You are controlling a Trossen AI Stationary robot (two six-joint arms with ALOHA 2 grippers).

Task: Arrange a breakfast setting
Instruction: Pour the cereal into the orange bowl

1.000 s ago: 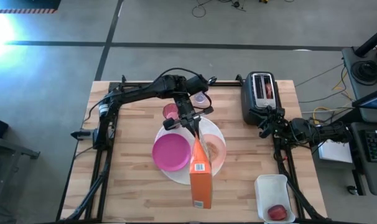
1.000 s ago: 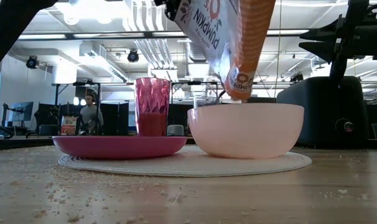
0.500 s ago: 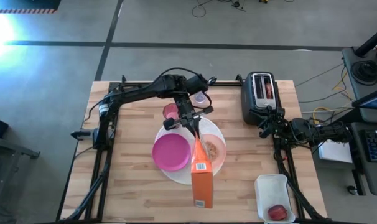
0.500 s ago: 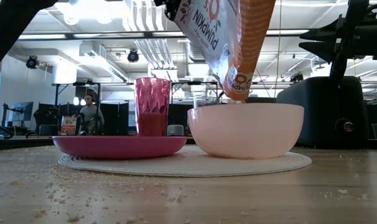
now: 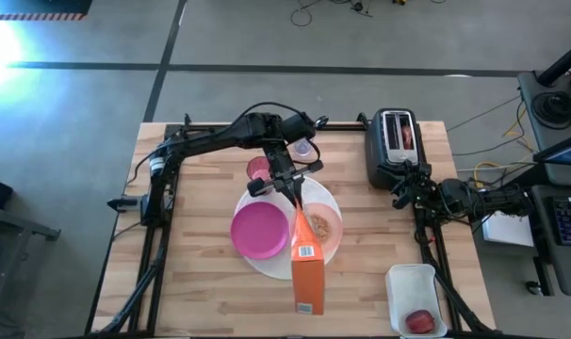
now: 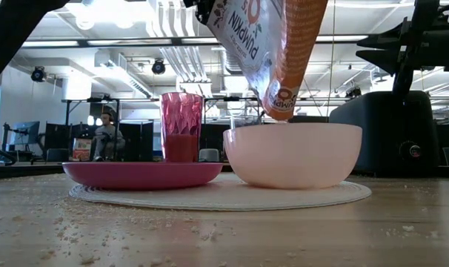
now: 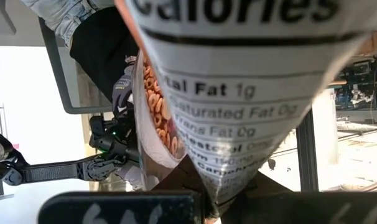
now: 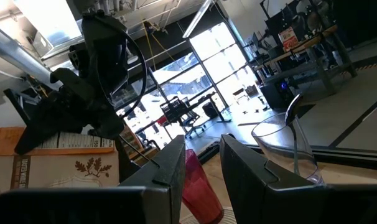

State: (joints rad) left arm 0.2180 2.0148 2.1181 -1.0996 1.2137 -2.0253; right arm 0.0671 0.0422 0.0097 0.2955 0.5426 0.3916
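peach bowl (image 5: 325, 226) sits on the white plate (image 5: 257, 262) beside the magenta plate (image 5: 258, 230), my left gripper (image 5: 290, 185) clamped on the tipped cereal box (image 5: 305, 268) mid-pour; next i'd right it, right gripper (image 5: 405, 193) idle, slightly apart.

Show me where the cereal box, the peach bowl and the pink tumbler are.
cereal box (image 5: 305, 266), high view, orange side panel.
peach bowl (image 6: 293, 156), low view, front of its outer wall.
pink tumbler (image 6: 181, 126), low view, middle of its faceted side.

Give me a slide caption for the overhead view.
Left gripper tips an orange cereal box over the peach bowl on the white plate.
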